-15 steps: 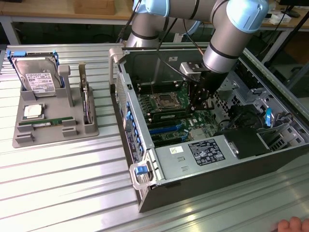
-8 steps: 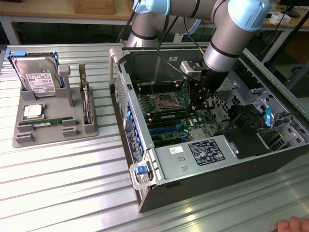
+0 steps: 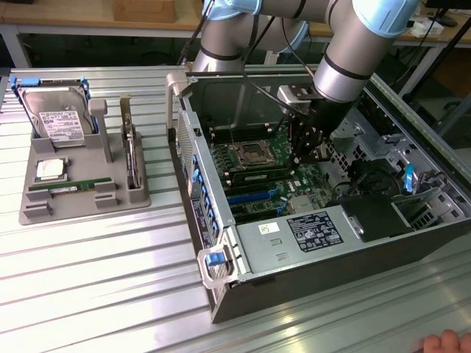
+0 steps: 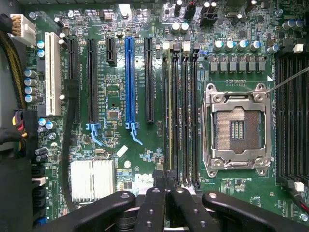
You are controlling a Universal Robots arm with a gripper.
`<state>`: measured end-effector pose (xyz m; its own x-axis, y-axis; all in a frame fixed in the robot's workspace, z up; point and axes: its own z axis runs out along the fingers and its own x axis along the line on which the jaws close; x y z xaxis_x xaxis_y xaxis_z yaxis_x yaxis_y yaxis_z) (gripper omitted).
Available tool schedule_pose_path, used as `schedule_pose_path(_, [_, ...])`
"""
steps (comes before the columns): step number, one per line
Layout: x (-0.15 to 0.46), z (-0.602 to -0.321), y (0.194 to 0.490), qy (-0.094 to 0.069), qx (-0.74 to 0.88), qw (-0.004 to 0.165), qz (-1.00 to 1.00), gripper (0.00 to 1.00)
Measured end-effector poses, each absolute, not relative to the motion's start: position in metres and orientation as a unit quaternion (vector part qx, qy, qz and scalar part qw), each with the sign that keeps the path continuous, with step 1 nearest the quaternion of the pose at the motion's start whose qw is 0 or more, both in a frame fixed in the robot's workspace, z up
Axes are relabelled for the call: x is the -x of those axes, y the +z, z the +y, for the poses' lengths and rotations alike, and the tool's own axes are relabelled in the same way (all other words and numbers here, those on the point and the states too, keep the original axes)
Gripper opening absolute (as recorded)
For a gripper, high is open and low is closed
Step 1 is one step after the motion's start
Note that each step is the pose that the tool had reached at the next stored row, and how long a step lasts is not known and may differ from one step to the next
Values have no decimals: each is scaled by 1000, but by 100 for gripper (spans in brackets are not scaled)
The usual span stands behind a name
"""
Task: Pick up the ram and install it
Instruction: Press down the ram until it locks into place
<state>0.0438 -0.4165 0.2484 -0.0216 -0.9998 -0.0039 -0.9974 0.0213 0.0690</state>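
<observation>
Ram, a long thin green circuit-board stick (image 4: 169, 121), we see edge-on, running up the frame's centre from our black claw (image 4: 166, 191), pinched shut

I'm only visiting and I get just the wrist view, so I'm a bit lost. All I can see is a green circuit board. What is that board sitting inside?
Observer: An open computer case, lying on its side on a ribbed metal table.
Operator: Is anything else on that table?
Observer: Yes, a grey tray on the exterior view's left, holding a hard drive and a square silver chip.
Operator: Is anybody nearby?
Observer: A person's hand is at the near corner, on the exterior view's right.
</observation>
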Motion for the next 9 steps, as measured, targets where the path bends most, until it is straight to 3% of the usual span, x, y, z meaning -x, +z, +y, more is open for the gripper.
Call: schedule_pose_path(9, [-16, -415, 248, -22, -699, 18, -714, 11])
